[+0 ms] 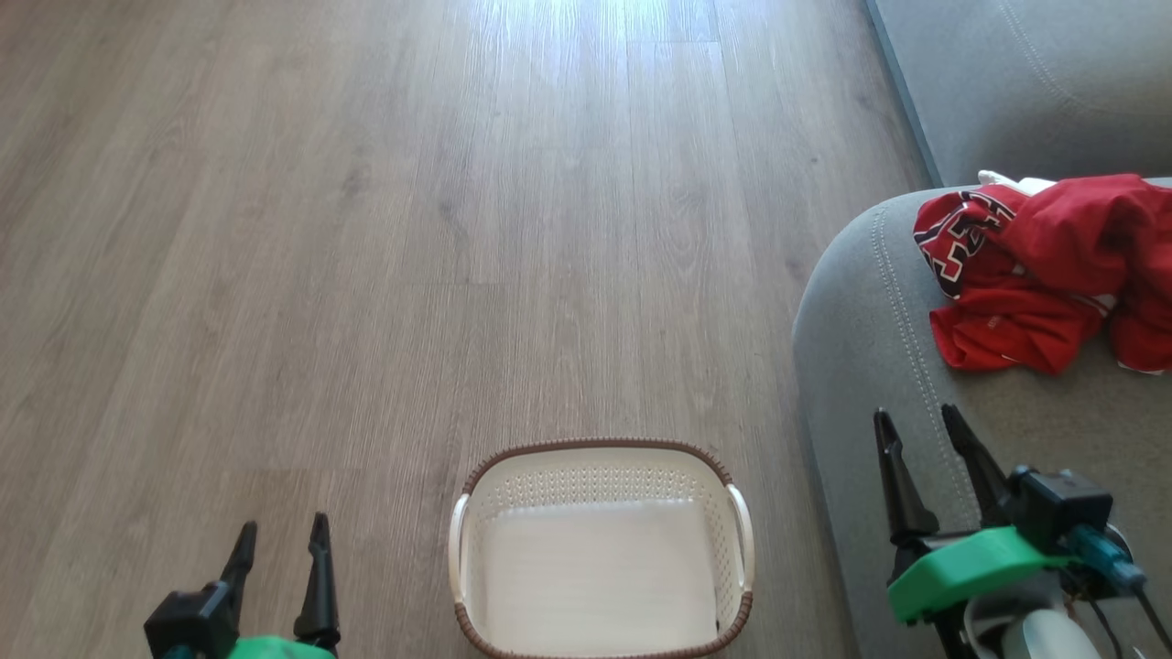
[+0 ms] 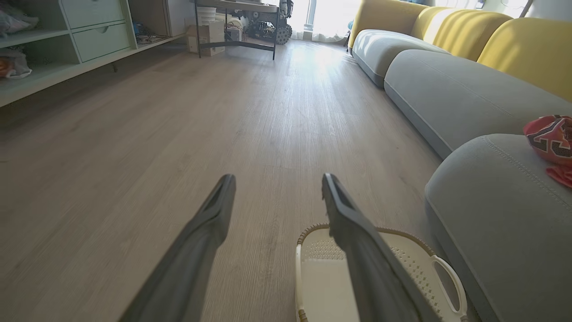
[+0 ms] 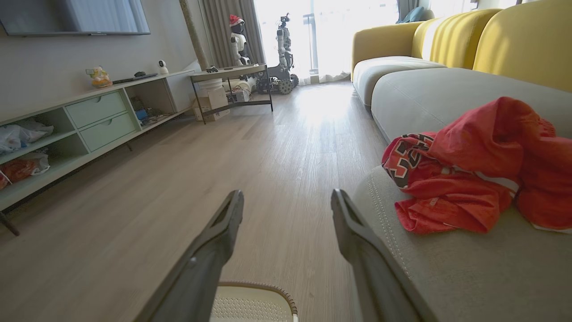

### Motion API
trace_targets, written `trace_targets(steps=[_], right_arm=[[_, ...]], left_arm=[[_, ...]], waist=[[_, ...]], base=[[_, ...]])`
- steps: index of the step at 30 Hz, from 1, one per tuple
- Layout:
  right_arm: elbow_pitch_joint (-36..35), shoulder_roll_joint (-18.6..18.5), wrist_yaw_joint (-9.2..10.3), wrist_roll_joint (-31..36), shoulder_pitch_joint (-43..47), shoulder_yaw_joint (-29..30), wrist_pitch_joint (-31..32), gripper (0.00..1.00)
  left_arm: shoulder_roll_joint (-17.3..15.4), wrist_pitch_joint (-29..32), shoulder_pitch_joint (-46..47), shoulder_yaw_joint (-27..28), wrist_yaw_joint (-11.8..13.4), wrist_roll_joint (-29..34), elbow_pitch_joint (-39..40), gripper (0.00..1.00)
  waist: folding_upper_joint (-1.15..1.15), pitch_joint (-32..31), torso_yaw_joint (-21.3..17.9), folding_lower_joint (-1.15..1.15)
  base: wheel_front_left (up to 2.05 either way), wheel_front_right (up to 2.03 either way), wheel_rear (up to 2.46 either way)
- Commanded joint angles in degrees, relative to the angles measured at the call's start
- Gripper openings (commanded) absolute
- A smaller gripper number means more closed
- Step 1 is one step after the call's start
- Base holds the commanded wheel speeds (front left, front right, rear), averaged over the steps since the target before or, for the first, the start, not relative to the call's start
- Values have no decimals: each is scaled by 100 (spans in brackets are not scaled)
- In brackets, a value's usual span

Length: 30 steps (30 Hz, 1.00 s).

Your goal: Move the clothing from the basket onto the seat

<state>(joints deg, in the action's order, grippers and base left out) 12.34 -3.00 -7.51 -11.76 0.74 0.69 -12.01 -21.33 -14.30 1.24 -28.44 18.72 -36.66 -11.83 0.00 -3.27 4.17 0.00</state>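
Clothing (image 1: pixel 1044 275) lies on the seat (image 1: pixel 851 348), beyond the spread right hand (image 1: pixel 916 412).

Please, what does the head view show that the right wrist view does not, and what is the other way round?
The head view adds the left end effector, open above the floor, and the basket with its whole inside, no garment in it. The right wrist view adds the yellow backrests, a shelf unit with drawers, a dark-legged table and a wheeled robot by the window. Both share the clothing lying on the seat, the basket's brown rim and the open right end effector.
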Motion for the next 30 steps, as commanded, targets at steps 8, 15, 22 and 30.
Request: trace_targets(steps=[8, 15, 22, 30], right_arm=[[-295, 12, 2, -121, 21, -277, -42, 100], [-212, 12, 2, -193, 48, -352, -82, 100], [-138, 12, 2, -202, 17, -339, -117, 100], [-82, 12, 2, -189, -25, -324, -128, 100]], left_arm=[[-137, -70, -119, 551, 98, 172, 497, 100], [-158, -70, -233, 652, 65, 183, 511, 100], [-182, -70, -290, 682, 10, 161, 471, 100], [-149, -70, -311, 686, -16, 175, 428, 100]], waist=[[0, -45, -80, 0], [0, -50, -90, 0], [0, -33, -81, 0], [0, -30, -72, 0]], base=[[0, 0, 0], [0, 0, 0], [0, 0, 0], [0, 0, 0]])
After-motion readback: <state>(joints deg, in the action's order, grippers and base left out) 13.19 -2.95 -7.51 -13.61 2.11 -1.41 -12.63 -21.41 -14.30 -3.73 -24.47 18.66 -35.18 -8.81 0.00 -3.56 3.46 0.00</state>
